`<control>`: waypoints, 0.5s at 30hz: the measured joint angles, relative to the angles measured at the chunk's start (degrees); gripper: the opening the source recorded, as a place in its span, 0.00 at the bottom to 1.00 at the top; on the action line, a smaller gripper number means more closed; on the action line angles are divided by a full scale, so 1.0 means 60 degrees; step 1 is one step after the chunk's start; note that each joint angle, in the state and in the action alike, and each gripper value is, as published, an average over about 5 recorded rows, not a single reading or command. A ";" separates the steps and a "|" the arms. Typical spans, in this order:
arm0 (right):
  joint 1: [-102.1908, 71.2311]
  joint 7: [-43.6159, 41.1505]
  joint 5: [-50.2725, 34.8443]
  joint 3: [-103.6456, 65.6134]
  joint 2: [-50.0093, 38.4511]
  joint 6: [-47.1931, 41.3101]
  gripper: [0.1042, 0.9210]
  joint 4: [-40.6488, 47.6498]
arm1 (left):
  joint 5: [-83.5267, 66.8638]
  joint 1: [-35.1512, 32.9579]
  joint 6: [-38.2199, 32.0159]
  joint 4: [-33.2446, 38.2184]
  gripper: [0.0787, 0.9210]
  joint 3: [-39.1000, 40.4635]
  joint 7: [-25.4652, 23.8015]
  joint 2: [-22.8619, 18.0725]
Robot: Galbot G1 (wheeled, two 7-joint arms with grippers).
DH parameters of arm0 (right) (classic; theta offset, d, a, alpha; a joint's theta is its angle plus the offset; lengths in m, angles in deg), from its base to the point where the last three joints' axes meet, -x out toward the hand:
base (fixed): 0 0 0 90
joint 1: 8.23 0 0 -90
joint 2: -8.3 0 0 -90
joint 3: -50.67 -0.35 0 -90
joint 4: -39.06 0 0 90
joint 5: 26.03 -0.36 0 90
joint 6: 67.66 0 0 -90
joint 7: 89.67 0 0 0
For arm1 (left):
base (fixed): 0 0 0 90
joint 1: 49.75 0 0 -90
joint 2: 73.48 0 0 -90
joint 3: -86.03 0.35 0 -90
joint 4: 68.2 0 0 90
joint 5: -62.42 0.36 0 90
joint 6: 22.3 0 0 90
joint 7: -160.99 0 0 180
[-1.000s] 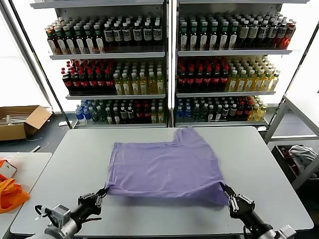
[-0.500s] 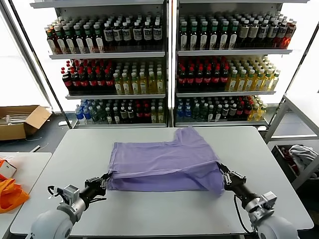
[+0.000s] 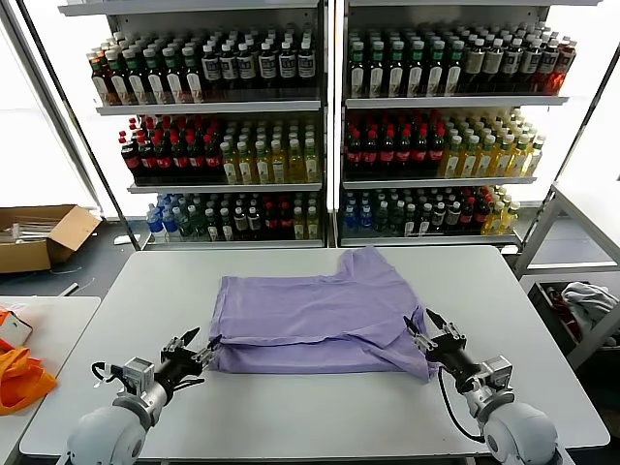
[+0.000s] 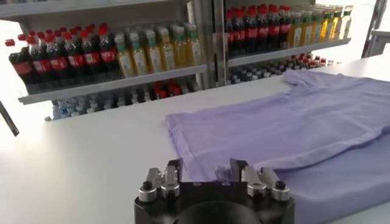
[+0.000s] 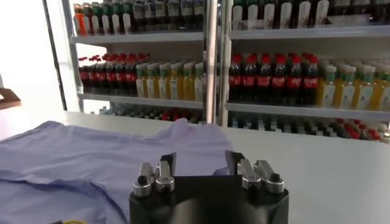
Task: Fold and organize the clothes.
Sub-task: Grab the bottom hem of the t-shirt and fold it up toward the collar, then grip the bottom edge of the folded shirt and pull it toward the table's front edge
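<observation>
The lavender T-shirt (image 3: 310, 310) lies on the grey table (image 3: 310, 412) with its near part folded over itself. A sleeve sticks out at the far right, and no lettering shows. My left gripper (image 3: 197, 348) is open and empty at the shirt's near left corner, just off the fold. My right gripper (image 3: 423, 328) is open and empty at the near right corner. In the left wrist view the shirt (image 4: 292, 122) lies just beyond my open left gripper (image 4: 207, 170). In the right wrist view the shirt (image 5: 91, 152) lies beyond my open right gripper (image 5: 198, 161).
Shelves of bottles (image 3: 320, 126) stand behind the table. A cardboard box (image 3: 39, 237) is on the floor at the left. An orange cloth (image 3: 19, 378) lies on a side table at the left. A white-grey bundle (image 3: 586, 300) sits in a rack at the right.
Both grippers carried the shirt's near edge away from me, folding it over. They have now opened and let the cloth go.
</observation>
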 measured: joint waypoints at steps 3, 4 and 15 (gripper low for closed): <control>-0.0267 0.0285 0.0055 -0.0045 0.0115 -0.0247 0.85 -0.0133 | 0.0045 -0.0347 0.0000 0.0244 0.82 0.0013 0.0125 -0.0158; -0.0340 0.0368 0.0063 -0.0057 0.0149 -0.0335 0.86 -0.0172 | 0.0051 -0.0443 0.0000 0.0301 0.84 0.0023 0.0160 -0.0206; -0.0722 0.1059 -0.0180 -0.0009 0.0453 -0.1298 0.84 -0.0346 | -0.0143 -0.0683 0.0114 0.0220 0.87 0.0119 0.0458 -0.0544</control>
